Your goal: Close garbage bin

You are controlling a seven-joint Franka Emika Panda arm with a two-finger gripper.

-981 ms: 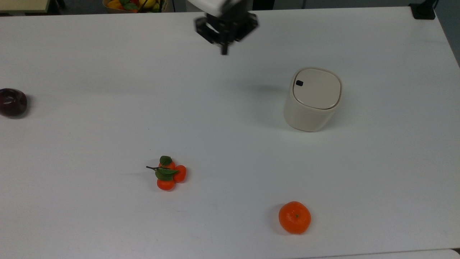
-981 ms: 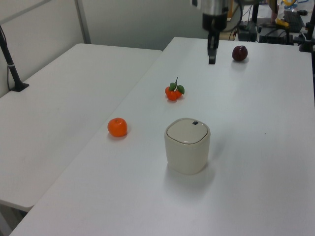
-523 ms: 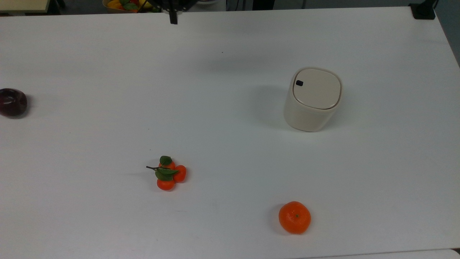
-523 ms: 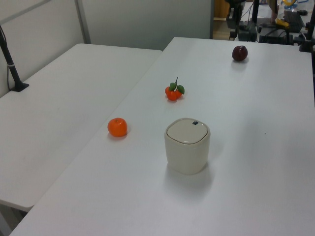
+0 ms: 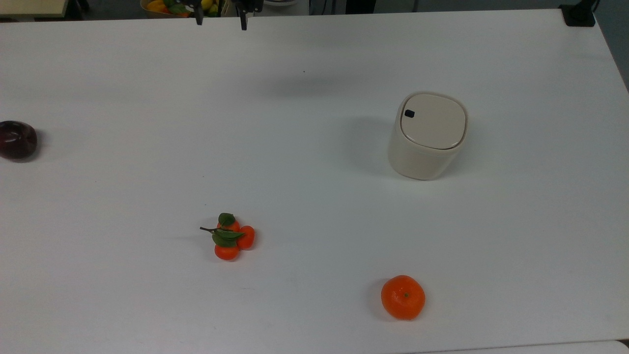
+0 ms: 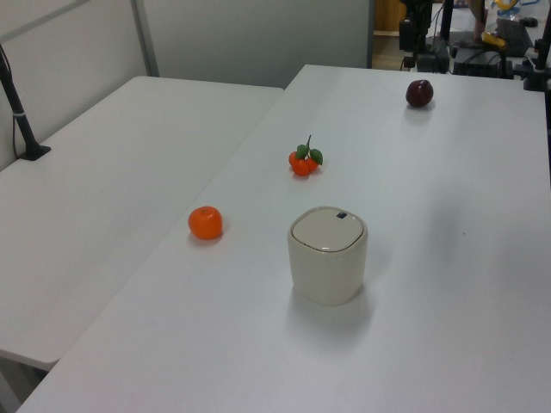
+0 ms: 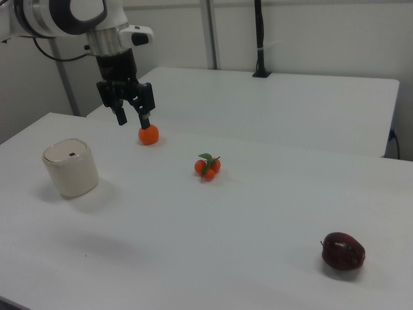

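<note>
The cream-beige garbage bin [image 5: 426, 147] stands upright on the white table at the top view's right. Its flat lid [image 5: 432, 121] lies level in the rim, with the small black button [image 5: 409, 113] at one corner. The same garbage bin [image 6: 327, 258] sits near the middle of the left view, and the garbage bin [image 7: 71, 169] is at the right view's left. My gripper [image 7: 133, 121] hangs high above the table, open and holding nothing, well away from the bin. Its two spread tips reach into the top view at the upper edge as the gripper [image 5: 221, 20].
An orange [image 5: 403, 297] lies near the table's front edge in the top view. A cluster of small oranges with leaves [image 5: 228, 238] lies mid-table. A dark red apple [image 5: 17, 139] sits at the top view's far left. A second table [image 6: 103, 189] adjoins.
The arm has drawn back to the top view's upper left and up from the table. Its fingers, together a moment ago, now stand apart. The bin has not moved.
</note>
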